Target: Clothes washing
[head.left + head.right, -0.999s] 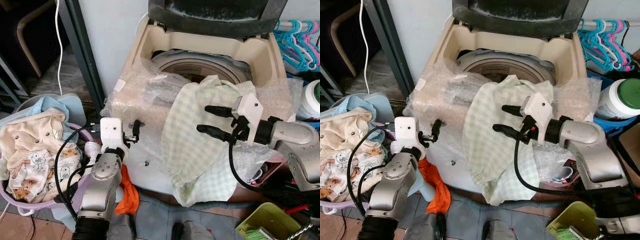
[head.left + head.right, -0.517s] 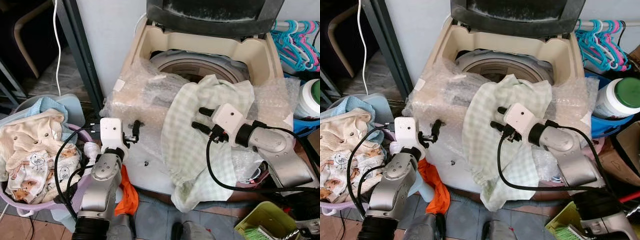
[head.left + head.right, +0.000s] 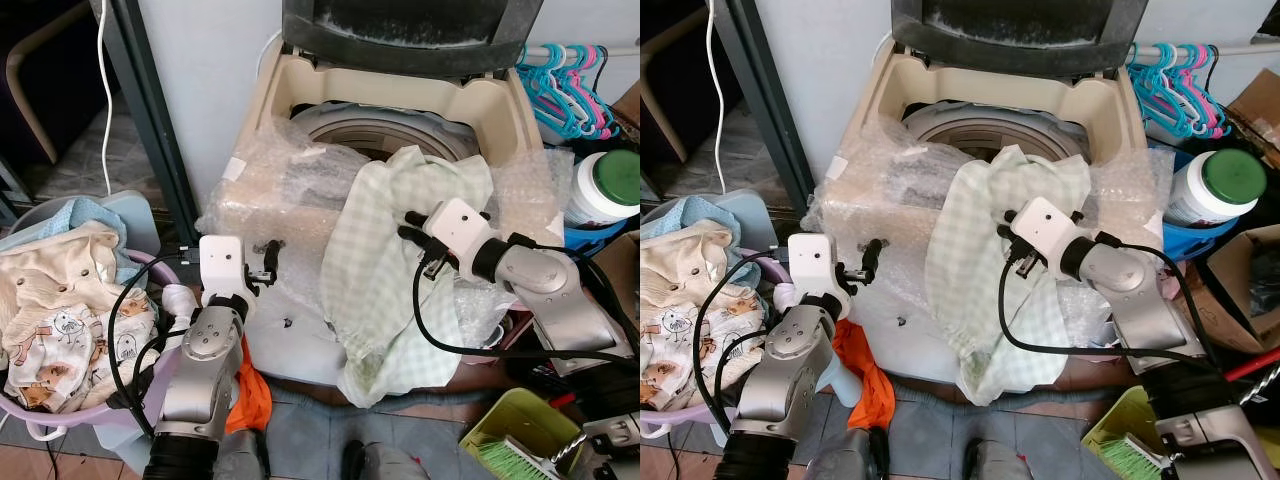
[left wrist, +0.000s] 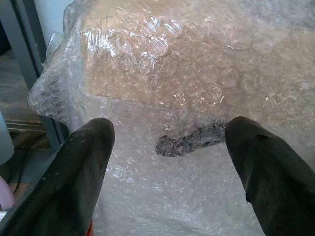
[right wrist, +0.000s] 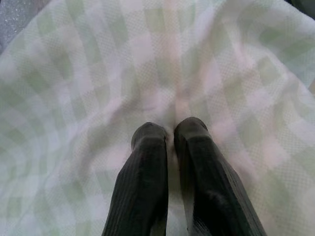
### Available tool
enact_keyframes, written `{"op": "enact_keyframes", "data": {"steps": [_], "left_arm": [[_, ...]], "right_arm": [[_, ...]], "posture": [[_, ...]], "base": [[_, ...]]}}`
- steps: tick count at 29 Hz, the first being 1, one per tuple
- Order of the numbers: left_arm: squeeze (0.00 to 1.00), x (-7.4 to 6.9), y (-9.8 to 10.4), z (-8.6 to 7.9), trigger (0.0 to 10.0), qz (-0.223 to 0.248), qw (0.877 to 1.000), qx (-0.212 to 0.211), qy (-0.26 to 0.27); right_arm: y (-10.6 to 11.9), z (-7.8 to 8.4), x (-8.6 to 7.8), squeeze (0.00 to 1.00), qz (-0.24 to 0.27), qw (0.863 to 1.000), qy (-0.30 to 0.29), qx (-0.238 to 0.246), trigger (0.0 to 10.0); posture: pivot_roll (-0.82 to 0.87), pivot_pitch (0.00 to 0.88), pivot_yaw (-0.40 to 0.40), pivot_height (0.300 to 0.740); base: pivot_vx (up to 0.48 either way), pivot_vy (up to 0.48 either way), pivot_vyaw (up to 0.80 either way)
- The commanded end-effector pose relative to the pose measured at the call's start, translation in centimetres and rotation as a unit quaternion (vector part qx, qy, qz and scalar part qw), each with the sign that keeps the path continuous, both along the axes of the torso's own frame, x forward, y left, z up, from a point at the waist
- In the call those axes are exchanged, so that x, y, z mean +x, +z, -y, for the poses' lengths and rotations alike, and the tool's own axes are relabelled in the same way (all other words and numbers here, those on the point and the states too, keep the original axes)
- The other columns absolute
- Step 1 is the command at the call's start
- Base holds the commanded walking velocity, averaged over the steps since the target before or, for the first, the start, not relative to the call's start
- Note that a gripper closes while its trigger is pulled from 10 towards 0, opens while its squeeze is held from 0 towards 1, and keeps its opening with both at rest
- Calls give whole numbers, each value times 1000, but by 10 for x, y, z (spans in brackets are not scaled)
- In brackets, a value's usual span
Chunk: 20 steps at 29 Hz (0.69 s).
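A green-and-white checked cloth (image 3: 385, 270) hangs over the front rim of the cream top-loading washing machine (image 3: 505, 100), whose lid stands raised. Bubble wrap (image 3: 290, 190) covers the machine's front. My right gripper (image 3: 410, 228) is pressed against the upper part of the cloth, and in the right wrist view its fingertips (image 5: 147, 132) are shut together with no fold of the fabric pinched between them. My left gripper (image 3: 268, 262) is held open low in front of the machine, close to the bubble wrap (image 4: 172, 83), holding nothing.
A lilac laundry basket (image 3: 95, 415) full of pale clothes (image 3: 60, 310) stands at my left. An orange cloth (image 3: 252, 385) hangs beside the machine's base. Coloured hangers (image 3: 570, 75), a green-lidded white jar (image 3: 605, 190), a cardboard box (image 3: 1250, 270) and a green dustpan (image 3: 515, 435) crowd the right.
My right gripper has moved in onto the checked cloth and its fingers went from wide open to shut against the fabric. The camera has shifted a little. The left arm has stayed still.
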<state>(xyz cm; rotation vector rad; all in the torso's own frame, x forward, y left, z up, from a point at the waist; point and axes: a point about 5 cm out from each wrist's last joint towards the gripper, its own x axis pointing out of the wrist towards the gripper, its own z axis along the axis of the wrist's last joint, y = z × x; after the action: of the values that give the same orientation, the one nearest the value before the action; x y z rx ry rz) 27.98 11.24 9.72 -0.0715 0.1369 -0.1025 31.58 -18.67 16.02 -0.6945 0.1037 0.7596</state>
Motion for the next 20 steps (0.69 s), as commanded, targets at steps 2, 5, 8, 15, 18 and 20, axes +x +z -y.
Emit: {"op": "enact_keyframes", "data": {"steps": [2, 5, 8, 15, 18, 20], "left_arm": [[0, 1, 0, 3, 10000, -2, 1000, -1, 3], [0, 1, 0, 3, 10000, -1, 1000, -1, 2], [0, 1, 0, 3, 10000, -1, 1000, 0, 3], [0, 0, -1, 3, 10000, 0, 1000, -1, 8], [0, -1, -1, 2, 10000, -1, 1000, -2, 13], [0, -2, -2, 2, 10000, -1, 1000, -2, 13]], "right_arm": [[2, 5, 1, 0, -17, 999, 33, -24, 0], [12, 8, 7, 0, -42, 995, 78, -36, 0], [27, 13, 19, 0, -44, 995, 80, -39, 0], [62, 21, 43, 0, -1, 998, 56, -34, 0], [67, 17, 41, 0, 1, 998, 67, 13, 0], [64, 16, 36, 0, -3, 997, 74, 24, 471]], "posture": [[-65, 101, -31, 740], [-66, 96, -33, 740], [-65, 93, -37, 740], [-59, 89, -50, 740], [-56, 87, -51, 740], [-57, 88, -48, 740]], "base": [[0, 0, 0], [0, 0, 0], [0, 0, 0], [0, 0, 0], [0, 0, 0], [0, 0, 0]]}}
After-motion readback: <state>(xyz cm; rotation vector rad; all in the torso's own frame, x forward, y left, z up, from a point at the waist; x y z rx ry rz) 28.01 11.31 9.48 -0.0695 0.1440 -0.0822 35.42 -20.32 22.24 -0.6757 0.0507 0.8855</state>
